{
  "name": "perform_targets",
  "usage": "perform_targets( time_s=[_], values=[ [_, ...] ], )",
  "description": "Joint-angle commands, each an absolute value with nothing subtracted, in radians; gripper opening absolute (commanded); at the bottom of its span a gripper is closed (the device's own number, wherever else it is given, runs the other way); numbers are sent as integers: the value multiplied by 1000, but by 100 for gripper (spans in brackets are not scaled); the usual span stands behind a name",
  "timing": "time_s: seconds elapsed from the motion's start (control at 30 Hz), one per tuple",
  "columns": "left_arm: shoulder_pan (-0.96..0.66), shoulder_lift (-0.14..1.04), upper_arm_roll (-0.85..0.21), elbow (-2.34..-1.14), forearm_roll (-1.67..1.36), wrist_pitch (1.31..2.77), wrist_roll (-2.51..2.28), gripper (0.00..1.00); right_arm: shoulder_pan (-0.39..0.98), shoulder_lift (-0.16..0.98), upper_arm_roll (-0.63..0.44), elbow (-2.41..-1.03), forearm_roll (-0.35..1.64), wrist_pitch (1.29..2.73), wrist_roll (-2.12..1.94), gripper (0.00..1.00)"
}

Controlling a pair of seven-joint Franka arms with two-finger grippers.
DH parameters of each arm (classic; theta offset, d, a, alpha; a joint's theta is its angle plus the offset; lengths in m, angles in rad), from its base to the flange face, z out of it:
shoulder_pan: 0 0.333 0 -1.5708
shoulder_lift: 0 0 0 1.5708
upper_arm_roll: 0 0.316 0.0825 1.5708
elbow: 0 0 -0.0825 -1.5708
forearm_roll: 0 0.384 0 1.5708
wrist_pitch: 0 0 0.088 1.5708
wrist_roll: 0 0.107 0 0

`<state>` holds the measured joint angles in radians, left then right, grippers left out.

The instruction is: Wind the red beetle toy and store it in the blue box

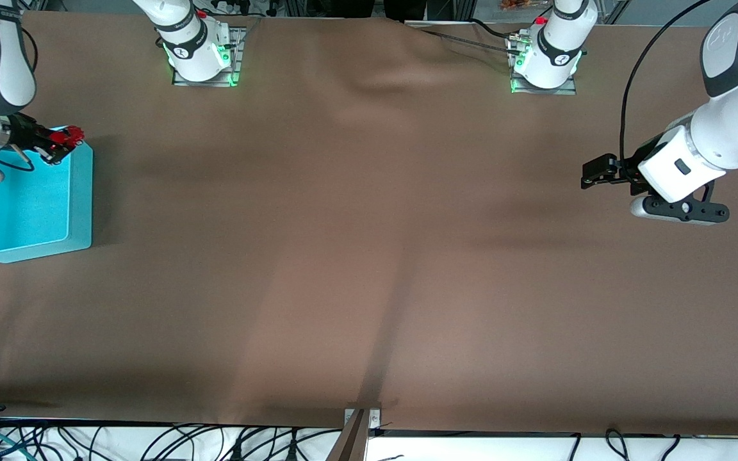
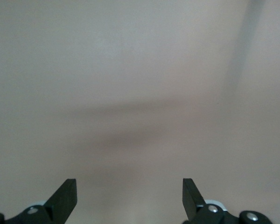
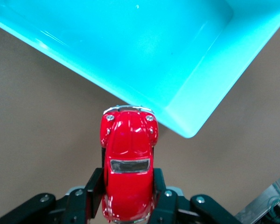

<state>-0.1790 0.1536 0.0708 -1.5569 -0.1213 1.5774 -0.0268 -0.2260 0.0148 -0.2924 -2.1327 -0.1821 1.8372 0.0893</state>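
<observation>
Right gripper: pinched on the red beetle toy, held in the air over the corner of the blue box nearest the right arm's base.
Toy axis: lengthwise out from the jaws, one end over the box rim.
Box: on the surface at the right arm's end, open side up.
Key relation: box interior lies just ahead of and below the toy; short carry inward likely needed before release.
Left gripper: spread wide, holding nothing, waiting over bare surface at the left arm's end.
</observation>
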Motion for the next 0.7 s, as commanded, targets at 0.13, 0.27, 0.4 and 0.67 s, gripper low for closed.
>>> perform_targets(
  time_s=[0.13, 0.27, 0.4, 0.67],
  values=[
    [-176, 163, 74, -1534, -141, 1569, -17, 100, -247, 15, -342, -2108, -201, 1818, -113, 0],
    [-176, 163, 74, -1534, -141, 1569, -15, 100, -250, 20, -357, -2109, -201, 1824, -172, 0],
    [-176, 164, 74, -1534, -141, 1572, -9, 100, -253, 32, -368, -2108, -222, 1828, -218, 0],
    [-176, 163, 74, -1534, -141, 1572, -9, 100, -287, 57, -371, -2108, -236, 1873, -314, 0]
  ],
)
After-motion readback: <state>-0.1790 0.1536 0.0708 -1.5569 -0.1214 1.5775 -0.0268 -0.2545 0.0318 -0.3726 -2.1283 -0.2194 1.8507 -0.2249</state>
